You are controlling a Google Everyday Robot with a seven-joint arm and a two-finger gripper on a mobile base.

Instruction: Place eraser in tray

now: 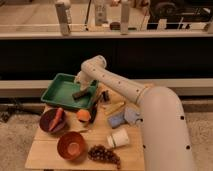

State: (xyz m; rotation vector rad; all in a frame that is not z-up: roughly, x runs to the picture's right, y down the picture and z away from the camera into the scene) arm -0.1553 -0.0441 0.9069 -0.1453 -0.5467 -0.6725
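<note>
The green tray (59, 91) sits at the back left of the small wooden table. A small dark oblong eraser (80, 93) lies at the tray's right side, near the rim. My gripper (83, 82) hangs from the white arm (120, 85) just above the eraser, over the tray's right part. I cannot see whether it touches the eraser.
On the wooden table (45, 152) are a purple bowl (52, 121) holding a red item, an orange bowl (72, 145), an orange fruit (83, 115), grapes (104, 154), a white cup (119, 138), a blue-grey block (116, 120) and a yellowish stick (115, 108). A dark wall and a railing stand behind the table.
</note>
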